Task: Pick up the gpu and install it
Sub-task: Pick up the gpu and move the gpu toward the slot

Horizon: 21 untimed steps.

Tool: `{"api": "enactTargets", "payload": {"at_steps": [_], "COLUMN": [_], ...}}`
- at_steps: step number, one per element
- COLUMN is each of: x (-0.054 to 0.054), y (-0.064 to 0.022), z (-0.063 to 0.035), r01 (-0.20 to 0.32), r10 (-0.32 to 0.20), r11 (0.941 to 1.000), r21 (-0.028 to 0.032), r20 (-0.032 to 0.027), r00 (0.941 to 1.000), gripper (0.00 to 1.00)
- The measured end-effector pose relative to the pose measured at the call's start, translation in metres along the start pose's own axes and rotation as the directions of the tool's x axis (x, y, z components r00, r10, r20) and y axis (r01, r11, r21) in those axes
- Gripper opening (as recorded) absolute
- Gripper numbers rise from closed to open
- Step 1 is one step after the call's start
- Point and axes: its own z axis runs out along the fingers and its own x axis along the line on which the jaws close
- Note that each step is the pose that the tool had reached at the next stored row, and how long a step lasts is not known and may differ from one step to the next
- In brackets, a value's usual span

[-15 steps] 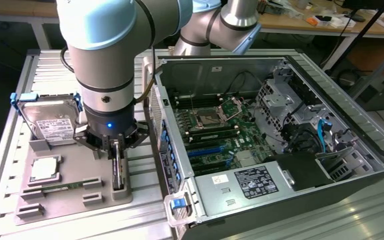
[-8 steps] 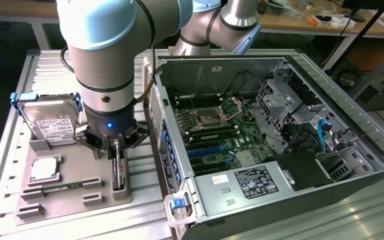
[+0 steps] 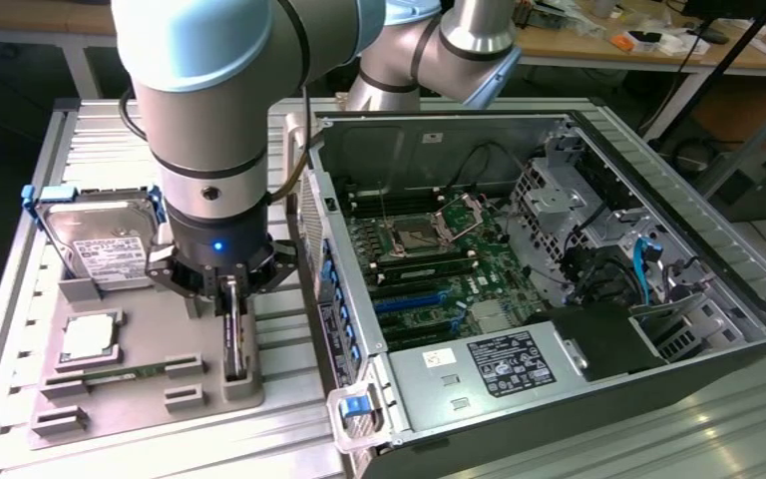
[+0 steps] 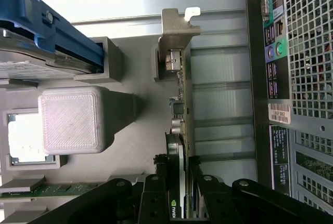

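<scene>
The gpu [image 3: 232,344] is a thin black card standing on edge in a slot of the grey holder tray [image 3: 144,404], at the tray's edge nearest the computer case. Its silver bracket [image 4: 175,29] sticks out at the far end in the wrist view. My gripper [image 3: 234,299] hangs straight down over the card. Its two black fingers [image 4: 156,174] sit on either side of the gpu's [image 4: 179,125] body and press against it. The card still rests in the tray.
A hard drive [image 3: 97,239] with blue handles, a processor [image 3: 91,337] and a green memory stick [image 3: 117,374] also lie in the tray. The open computer case [image 3: 530,249] lies at the exterior view's right, its motherboard with blue slots [image 3: 417,299] exposed. The case's rear wall [image 4: 302,78] is close beside the card.
</scene>
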Motion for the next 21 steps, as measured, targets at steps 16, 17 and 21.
{"api": "enactTargets", "payload": {"at_steps": [16,17,21], "x": [0.000,0.000,0.000], "y": [0.0006,0.0006,0.0006], "z": [-0.0149,-0.0149,-0.0150], "r01": [0.000,0.000,0.000], "r10": [0.000,0.000,0.000], "r11": [1.0000,1.0000,1.0000], "r21": [0.0000,-0.0001,0.0000], "r20": [0.0000,0.0001,0.0000], "r00": [1.0000,1.0000,1.0000], "gripper": [0.27,0.27,0.27]}}
